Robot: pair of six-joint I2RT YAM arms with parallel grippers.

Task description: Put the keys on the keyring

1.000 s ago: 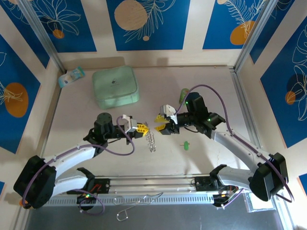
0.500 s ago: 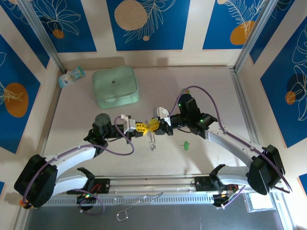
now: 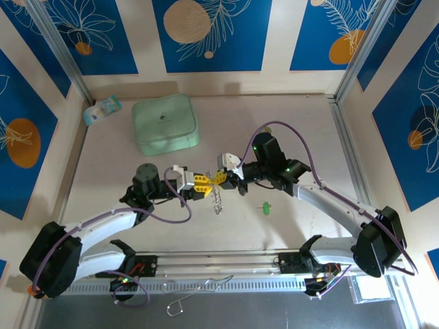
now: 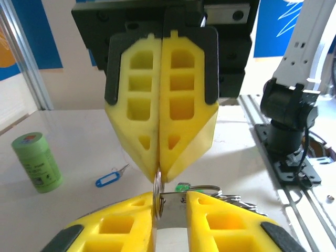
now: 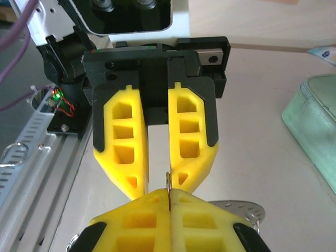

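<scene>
A: What changes?
B: The right hand point(image 3: 221, 179) has come in to meet the left hand point(image 3: 206, 184). Both now pinch the keyring point(image 3: 217, 201), which dangles below them.
A: Meaning?
B: Ring braced, I judge, but no key held: green key point(image 3: 265, 208) lies right of the right hand, blue key point(image 4: 107, 180) past it.
A: Room?
B: Open; case point(image 3: 165, 123) and surface point(image 3: 103, 157) edges well apart.

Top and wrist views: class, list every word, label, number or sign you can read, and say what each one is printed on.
No text is readable in these views.
Marks on the side of the green cylinder: too blurred to read.
Printing on the packet: too small to read.
Small dark mark on the lid of the case: unreadable.
</scene>
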